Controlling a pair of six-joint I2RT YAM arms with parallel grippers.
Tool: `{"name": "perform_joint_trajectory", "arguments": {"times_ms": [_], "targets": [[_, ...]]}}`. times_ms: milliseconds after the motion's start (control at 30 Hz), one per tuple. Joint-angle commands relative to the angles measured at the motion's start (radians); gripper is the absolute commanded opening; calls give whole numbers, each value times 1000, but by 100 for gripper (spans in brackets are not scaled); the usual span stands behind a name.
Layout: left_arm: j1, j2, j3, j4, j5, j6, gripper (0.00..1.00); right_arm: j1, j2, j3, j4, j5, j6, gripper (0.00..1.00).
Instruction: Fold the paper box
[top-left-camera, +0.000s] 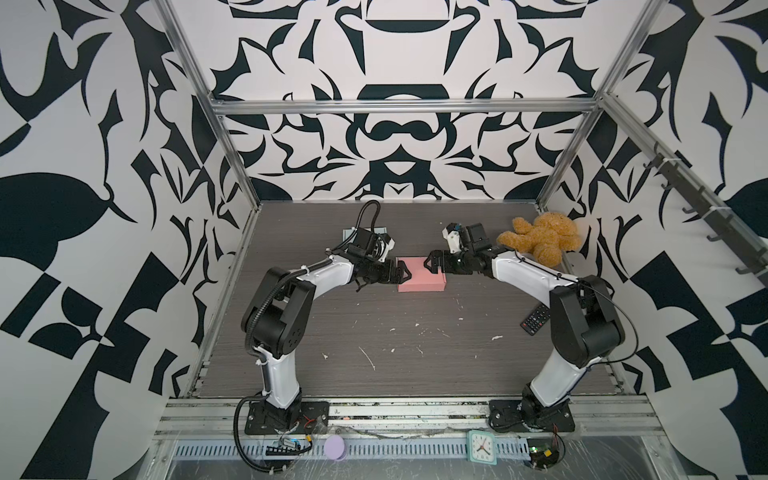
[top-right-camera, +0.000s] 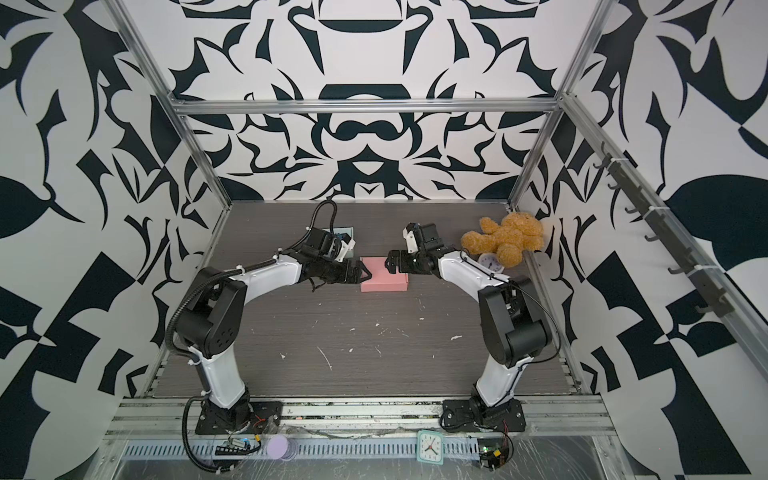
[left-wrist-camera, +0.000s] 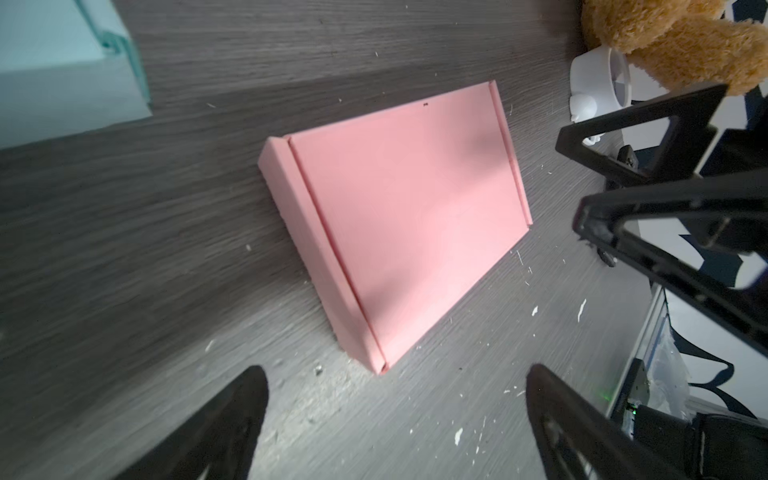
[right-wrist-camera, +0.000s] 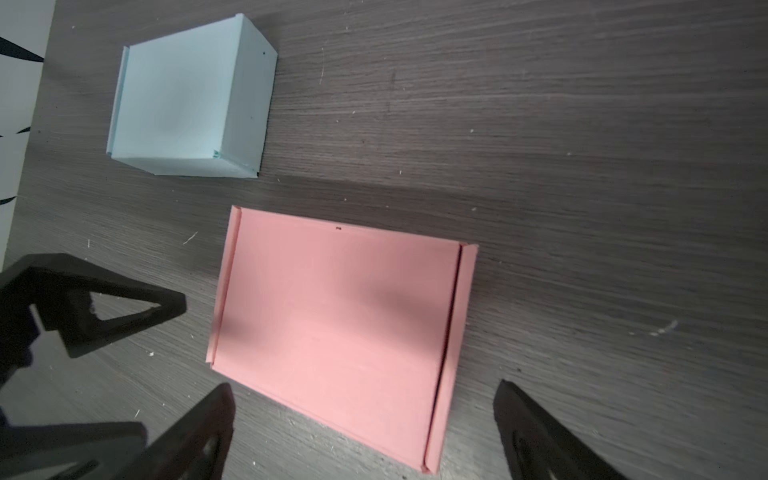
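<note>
The pink paper box (top-left-camera: 422, 276) (top-right-camera: 384, 277) lies flat and closed on the dark wood table (top-left-camera: 395, 353), towards the back middle. My left gripper (top-left-camera: 404, 274) (top-right-camera: 362, 274) hovers at its left end, open. In the left wrist view the box (left-wrist-camera: 407, 216) lies ahead of the left gripper (left-wrist-camera: 395, 370), and nothing is between the fingers. My right gripper (top-left-camera: 430, 262) (top-right-camera: 390, 263) hangs over the box's right end, open. The right wrist view has the box (right-wrist-camera: 340, 324) below the right gripper (right-wrist-camera: 365, 384), untouched.
A light-blue box (right-wrist-camera: 187, 104) stands behind the left arm. A brown teddy bear (top-left-camera: 540, 239) lies at the back right, over a small white clock (top-right-camera: 486, 262). A black remote (top-left-camera: 536, 319) lies by the right arm. Paper scraps (top-left-camera: 368, 357) dot the table.
</note>
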Motion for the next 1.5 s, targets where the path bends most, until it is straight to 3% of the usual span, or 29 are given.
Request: {"name": "perform_joint_trajectory", "arguments": {"times_ms": [0,267,400,633,733,800,900,1033,1133,1233,1467], "targets": [[2,-112,-79,-21,-67,56,99,0,-112,-74,67,63,-31,99],[7,-345,-256,-72,-286,144,99,0,-379,-282,197,238,-75,99],[8,-511,-358,-44,-393,134,99,-1,-515,-401,264,366,-80,99],[15,-788,-485,-67,-686,111,99,0,-710,-584,371,661,-80,99],[48,-803,-502,-91,-811,77,99,-1,-814,-725,551,704,-147,99],[85,-815,-527,-73,-855,69,99,-5,-827,-755,575,765,-183,99],[132,-835,-595,62,-893,117,99,-10,-805,-747,534,817,-232,99],[167,-823,-688,291,-933,241,99,-15,-744,-789,632,882,-253,99],[195,-780,-709,362,-972,257,99,-21,-677,-797,681,943,-262,99],[231,-758,-748,442,-983,256,99,-33,-692,-815,707,837,-303,99],[308,-661,-839,726,-905,295,99,-92,-656,-885,848,782,-285,99]]}}
